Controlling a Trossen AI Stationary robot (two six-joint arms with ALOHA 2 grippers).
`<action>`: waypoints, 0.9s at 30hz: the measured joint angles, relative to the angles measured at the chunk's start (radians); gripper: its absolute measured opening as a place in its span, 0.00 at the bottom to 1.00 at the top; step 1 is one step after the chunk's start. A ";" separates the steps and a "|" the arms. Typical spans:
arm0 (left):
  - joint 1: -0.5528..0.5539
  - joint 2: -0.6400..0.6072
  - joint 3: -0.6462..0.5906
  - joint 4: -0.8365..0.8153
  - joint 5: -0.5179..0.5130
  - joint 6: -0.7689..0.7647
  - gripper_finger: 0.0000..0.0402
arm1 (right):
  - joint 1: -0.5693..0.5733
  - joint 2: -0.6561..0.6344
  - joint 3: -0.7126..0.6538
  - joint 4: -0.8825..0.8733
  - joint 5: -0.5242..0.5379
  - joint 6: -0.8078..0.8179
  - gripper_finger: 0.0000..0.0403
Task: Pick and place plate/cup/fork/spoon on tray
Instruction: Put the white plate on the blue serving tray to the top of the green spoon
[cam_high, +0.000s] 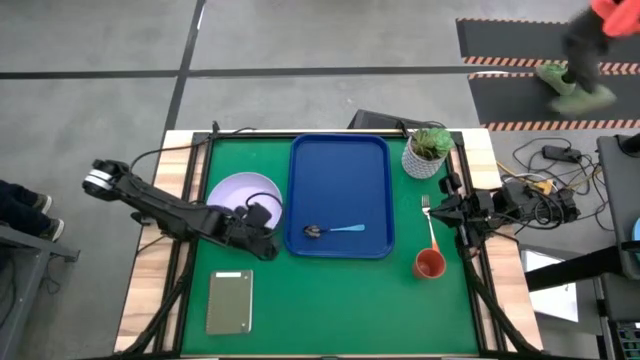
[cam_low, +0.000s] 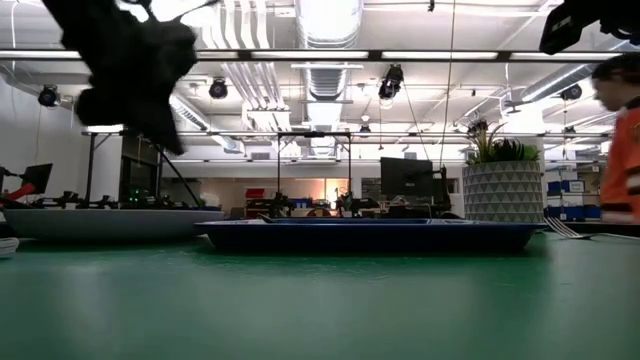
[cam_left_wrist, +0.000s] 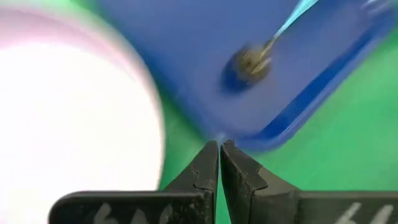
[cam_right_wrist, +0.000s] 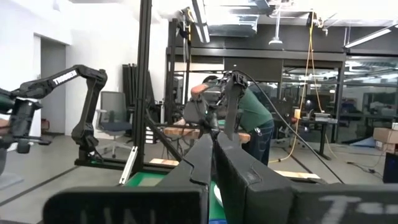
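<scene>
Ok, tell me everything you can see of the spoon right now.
The spoon is slim, with a dark metal bowl and a light blue handle that looks plastic. It lies flat inside the tray, near the tray's front edge, bowl toward the plate side and handle pointing toward the cup side. Only the tray floor touches it. The left gripper, fingers shut and empty, is beside the tray's edge, clear of the spoon.

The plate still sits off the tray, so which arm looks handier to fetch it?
Probably the left: its gripper, shut, hovers by the plate beside the tray. The right gripper waits far across.
</scene>
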 joint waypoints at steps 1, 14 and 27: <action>0.000 0.008 0.005 -0.044 0.024 -0.031 0.00 | 0.000 0.000 0.000 0.000 0.000 0.000 0.02; 0.001 0.045 -0.010 -0.082 0.134 0.049 0.00 | 0.000 0.000 0.000 0.000 0.000 0.009 0.02; 0.000 0.045 -0.032 -0.072 0.160 0.244 0.11 | 0.000 0.000 0.000 0.000 0.000 0.019 0.02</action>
